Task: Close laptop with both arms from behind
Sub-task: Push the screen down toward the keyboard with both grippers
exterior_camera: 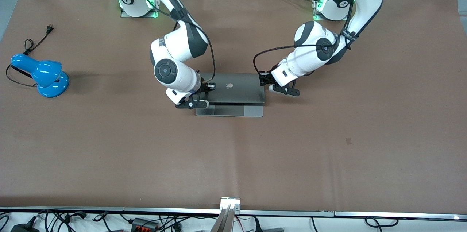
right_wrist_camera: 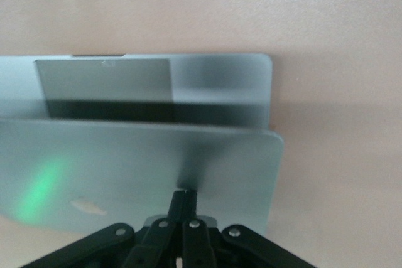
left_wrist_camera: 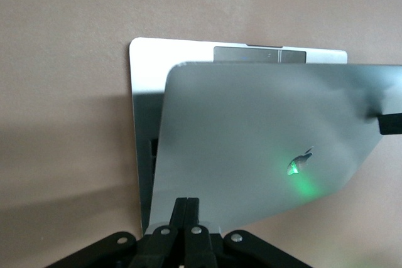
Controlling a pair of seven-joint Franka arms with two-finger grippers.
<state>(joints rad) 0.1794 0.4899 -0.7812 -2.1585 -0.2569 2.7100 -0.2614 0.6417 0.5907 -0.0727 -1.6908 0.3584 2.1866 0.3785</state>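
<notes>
left pincer [left_wrist_camera: 186,208] and right pincer [right_wrist_camera: 183,200] both pressed together against laptop [exterior_camera: 233,88] lid, keyboard hidden

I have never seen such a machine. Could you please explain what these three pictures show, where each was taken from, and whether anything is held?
These are two white robot arms at a brown table. The large picture comes from a high camera facing them; the other two come from cameras on each arm's wrist.

On the table lies a silver laptop, its lid partly lowered over the keyboard. Toward the right arm's end of the table stands a blue desk lamp, unplugged, its cord loose.

Each arm ends in a black two-finger gripper. The left gripper and the right gripper both have their fingers shut together, and each seems to press its tip against the back of the lid, one near each end. Neither holds anything: they appear to push the lid rather than grasp it.
</notes>
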